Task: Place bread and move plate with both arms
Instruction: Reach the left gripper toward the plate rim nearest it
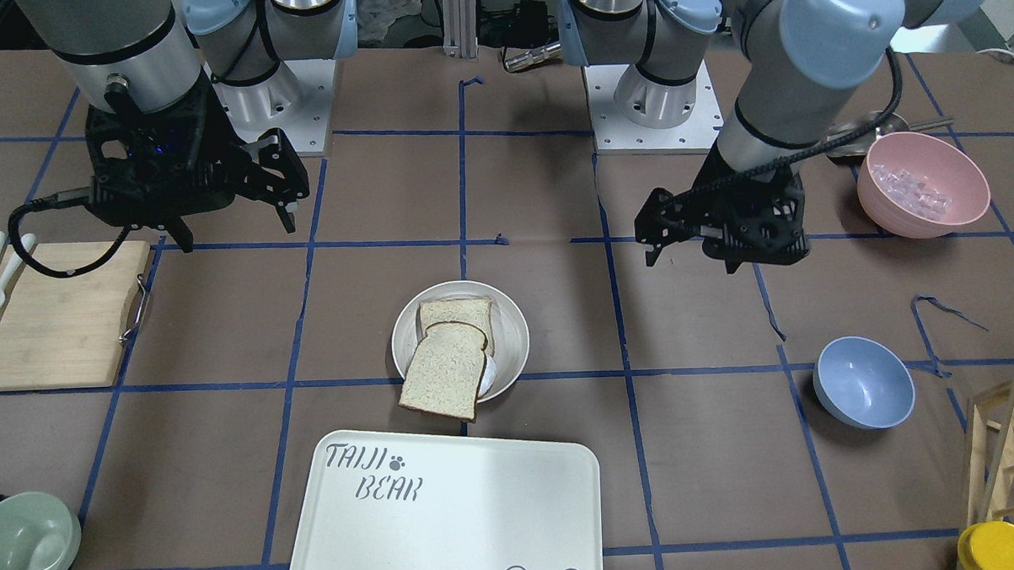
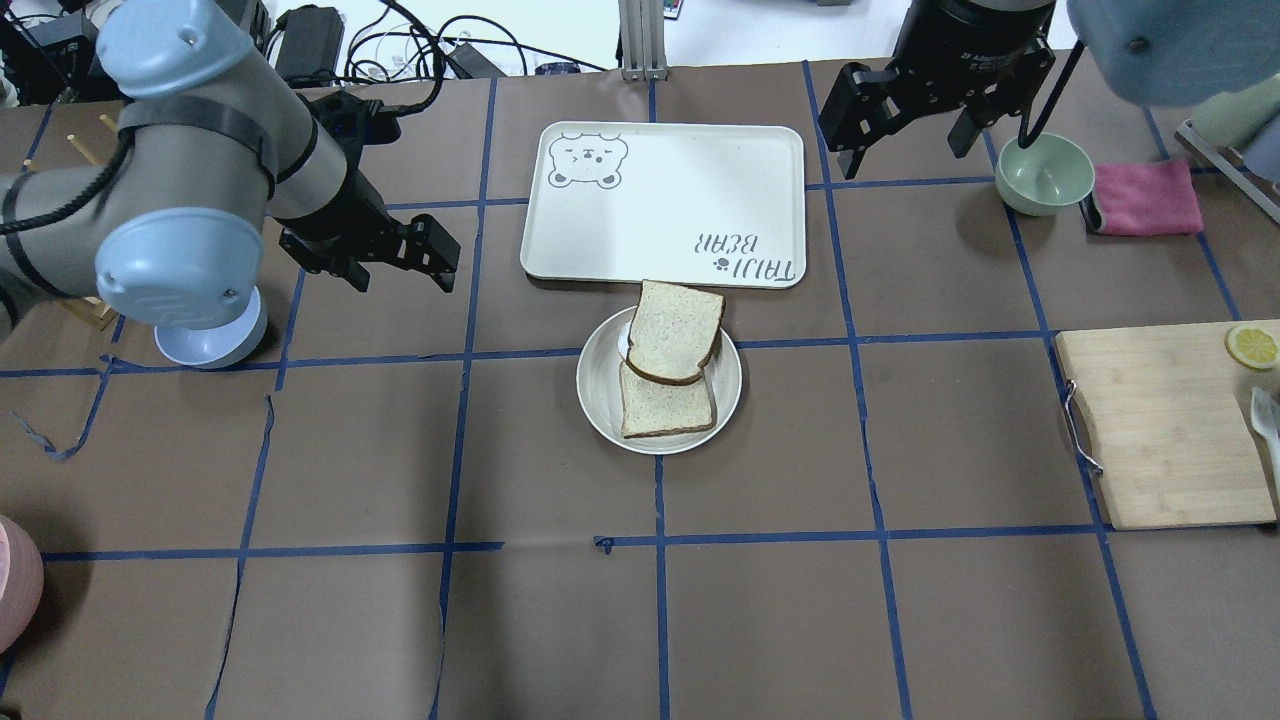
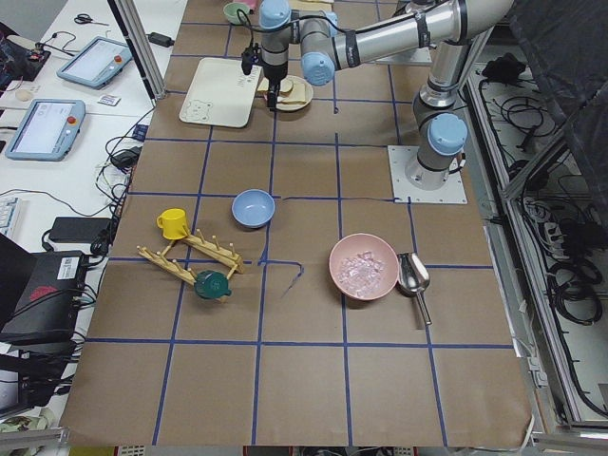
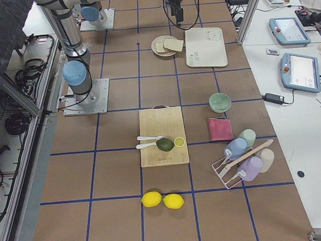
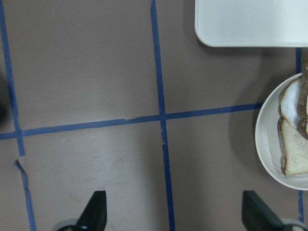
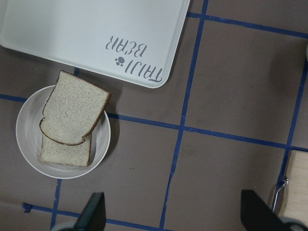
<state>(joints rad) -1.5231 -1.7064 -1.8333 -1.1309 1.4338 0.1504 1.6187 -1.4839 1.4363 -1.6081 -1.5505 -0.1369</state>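
Observation:
The bread (image 2: 675, 330), a dark-crusted slice with a rounded top, lies on a paler square slice (image 2: 665, 408) on the plate (image 2: 598, 400), and its far end overhangs the rim towards the tray. Bread (image 1: 443, 373) and plate (image 1: 515, 335) also show in the front view and in the right wrist view, bread (image 6: 74, 108), plate (image 6: 26, 125). My left gripper (image 2: 405, 275) is open and empty above the table, left of the plate (image 5: 267, 139). My right gripper (image 2: 905, 155) is open and empty, high above the tray's right corner.
The "TAIJI BEAR" tray (image 2: 665, 200) lies just beyond the plate. A green bowl (image 2: 1045, 172) and a pink cloth (image 2: 1145, 197) are at the far right, a cutting board (image 2: 1165, 430) at the right edge. A blue bowl (image 1: 863, 382) and a pink bowl (image 1: 923, 184) stand on the left arm's side.

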